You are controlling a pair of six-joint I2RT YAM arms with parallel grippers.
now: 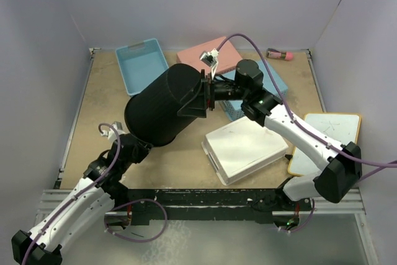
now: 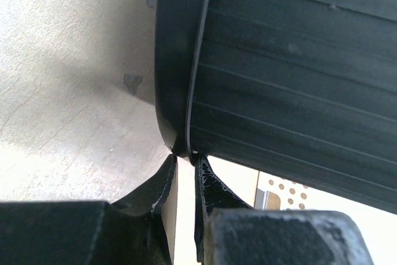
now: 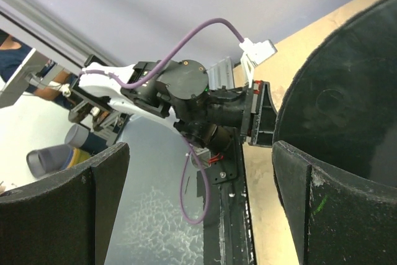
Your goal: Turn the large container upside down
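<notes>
The large container [image 1: 162,105], a black ribbed round bin, lies tilted on its side between my two arms, its rim end at the lower left and its flat base at the upper right. My left gripper [image 1: 138,143] is at the rim end. In the left wrist view its gripper [image 2: 186,158] is nearly closed, with the bin's rim lip [image 2: 180,91] pinched between the tips. My right gripper [image 1: 201,94] is wide open at the base end. In the right wrist view the gripper [image 3: 198,147] has one finger [image 3: 322,209] beside the round base [image 3: 347,103], and nothing lies between the fingers.
A blue tray [image 1: 142,63] and a pink basket [image 1: 208,54] sit at the back. A blue perforated basket [image 1: 234,108] lies under the right arm. A white perforated basket [image 1: 245,147] is at the front middle, and a white board [image 1: 329,138] at the right. A pink object [image 1: 280,54] lies by the back wall.
</notes>
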